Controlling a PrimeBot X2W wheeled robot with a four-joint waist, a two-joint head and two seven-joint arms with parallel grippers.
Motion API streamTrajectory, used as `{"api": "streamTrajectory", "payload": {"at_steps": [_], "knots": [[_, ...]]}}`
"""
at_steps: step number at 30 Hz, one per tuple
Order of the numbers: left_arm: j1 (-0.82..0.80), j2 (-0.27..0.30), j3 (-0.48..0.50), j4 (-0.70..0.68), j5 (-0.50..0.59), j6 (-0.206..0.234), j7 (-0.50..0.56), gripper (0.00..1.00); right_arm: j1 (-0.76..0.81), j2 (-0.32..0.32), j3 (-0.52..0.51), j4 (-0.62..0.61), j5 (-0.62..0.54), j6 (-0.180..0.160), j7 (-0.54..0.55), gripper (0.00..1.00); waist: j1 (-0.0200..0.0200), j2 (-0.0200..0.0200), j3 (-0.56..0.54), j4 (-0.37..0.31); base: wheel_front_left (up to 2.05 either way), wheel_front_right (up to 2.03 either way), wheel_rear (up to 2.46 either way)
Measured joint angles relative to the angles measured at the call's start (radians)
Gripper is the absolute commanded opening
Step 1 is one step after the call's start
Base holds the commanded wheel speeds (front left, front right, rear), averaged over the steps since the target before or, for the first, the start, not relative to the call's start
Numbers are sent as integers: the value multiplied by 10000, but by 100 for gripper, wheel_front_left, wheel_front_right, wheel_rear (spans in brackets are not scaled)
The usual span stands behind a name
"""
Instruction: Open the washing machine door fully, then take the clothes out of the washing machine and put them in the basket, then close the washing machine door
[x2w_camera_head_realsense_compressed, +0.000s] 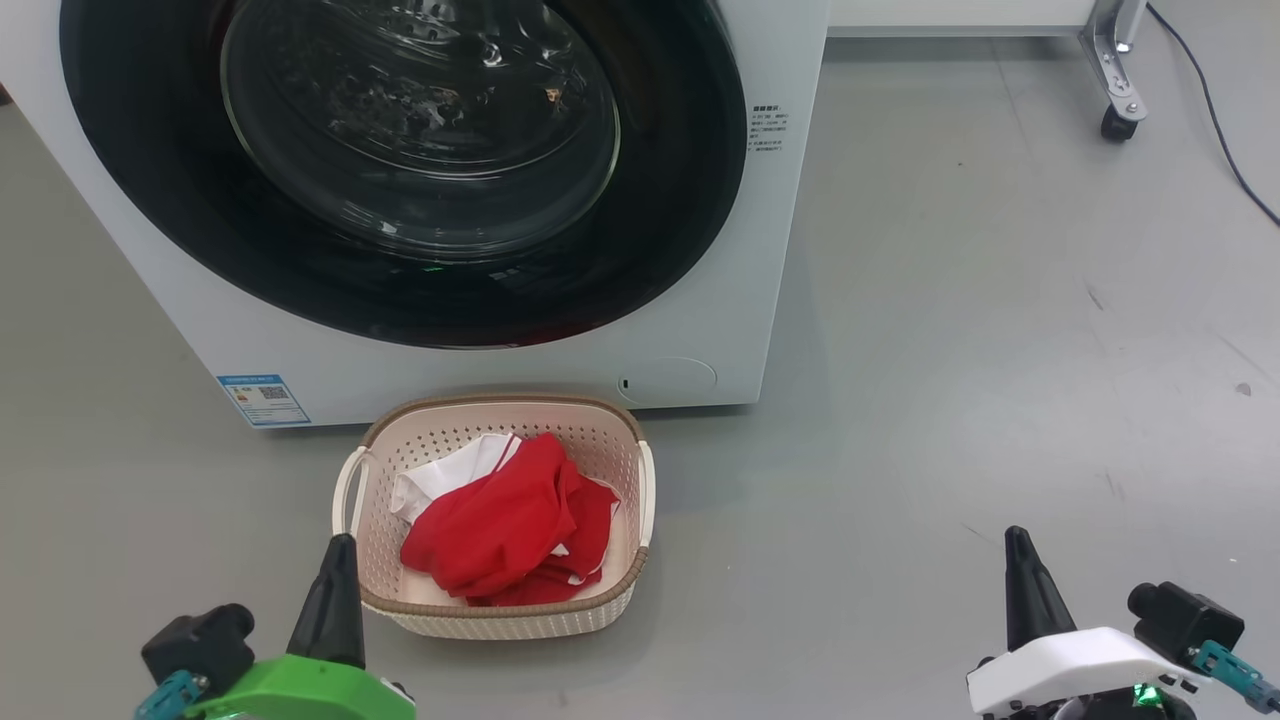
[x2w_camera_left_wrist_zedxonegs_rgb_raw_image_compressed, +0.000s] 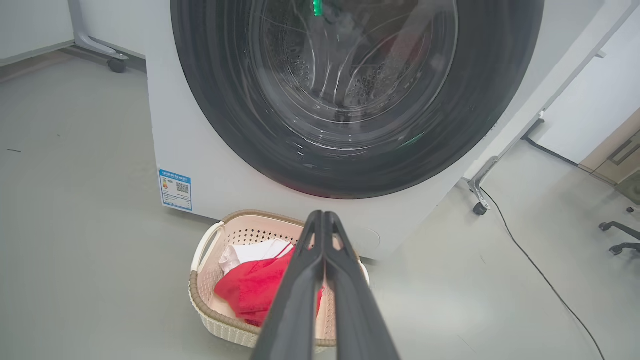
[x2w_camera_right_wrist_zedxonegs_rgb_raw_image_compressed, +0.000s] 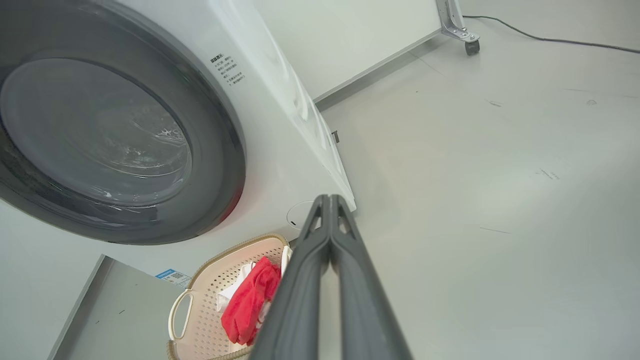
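Evidently the job looks finished: the washing machine door (x2w_camera_head_realsense_compressed: 400, 170) sits shut against the washing machine (x2w_camera_head_realsense_compressed: 700, 330), and the clothes (x2w_camera_head_realsense_compressed: 510, 530) lie in the basket (x2w_camera_head_realsense_compressed: 500, 402) on the floor just before it. I note the left tool (x2w_camera_head_realsense_compressed: 338, 560) and right tool (x2w_camera_head_realsense_compressed: 1020, 560) each pressed together, empty. My left wrist view gives the drum (x2w_camera_left_wrist_zedxonegs_rgb_raw_image_compressed: 370, 80) through the glass, too reflective to confirm empty; the right wrist view gives the door obliquely.

Green left housing (x2w_camera_head_realsense_compressed: 300, 692), white right housing (x2w_camera_head_realsense_compressed: 1080, 665), dark tapered jaws.

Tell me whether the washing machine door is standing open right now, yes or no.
No: the washing machine door lies flush against the washing machine front.
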Motion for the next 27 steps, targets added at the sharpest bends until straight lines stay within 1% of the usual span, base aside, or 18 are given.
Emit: {"api": "streamTrajectory", "payload": {"at_steps": [2, 9, 23, 27], "knots": [[-3, 4, 77, 13, -305, -31, 42, 0, -7, -15, -48, 2, 286, 61, 25, 0, 0, 0, -14, -15, 0, 0, 0], [-25, 17, 268, 109, -1218, -173, 263, 0, -151, -54, -245, 25, 1197, 104, 234, 0, 0, 0, -66, -69, 0, 0, 0], [-103, 36, 711, 286, -3101, -408, 662, 0, -445, -155, -629, 157, 3045, 297, 654, 0, 0, 0, -171, -177, 0, 0, 0], [-175, 54, 832, 380, -3795, -476, 794, 0, -483, -184, -750, 230, 3712, 337, 817, 0, 0, 0, -209, -216, 0, 0, 0]]}}
